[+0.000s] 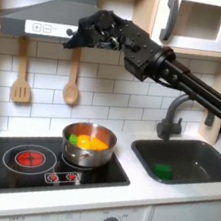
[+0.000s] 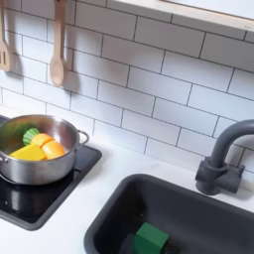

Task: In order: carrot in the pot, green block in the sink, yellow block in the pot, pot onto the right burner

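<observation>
- Hand [image 1: 78, 34]: raised high near the range hood [image 1: 37, 12] in the first exterior view, above and to the left of the pot; whether its fingers are spread or closed cannot be told.
- Pot [image 1: 88, 145]: shiny steel, standing on the right burner of the black cooktop [image 1: 14, 158].
- Pot contents: yellow block [image 2: 30, 152] and orange carrot [image 2: 50, 147] with green end.
- Sink [image 2: 119, 213]: dark basin holding the green block [image 2: 150, 239], in both exterior views.
</observation>
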Robot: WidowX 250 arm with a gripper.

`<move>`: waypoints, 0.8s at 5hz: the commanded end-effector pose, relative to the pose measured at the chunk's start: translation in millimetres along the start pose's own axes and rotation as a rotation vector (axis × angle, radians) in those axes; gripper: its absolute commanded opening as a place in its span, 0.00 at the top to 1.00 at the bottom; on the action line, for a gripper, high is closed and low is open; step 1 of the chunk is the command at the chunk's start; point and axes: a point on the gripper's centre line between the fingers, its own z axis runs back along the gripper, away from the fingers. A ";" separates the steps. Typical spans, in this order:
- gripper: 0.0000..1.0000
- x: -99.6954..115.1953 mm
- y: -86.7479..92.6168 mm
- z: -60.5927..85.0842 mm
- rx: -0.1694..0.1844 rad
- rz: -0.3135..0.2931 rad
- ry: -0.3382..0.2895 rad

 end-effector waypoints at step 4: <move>0.00 -38.8 -9.1 53.7 0.072 0.076 0.204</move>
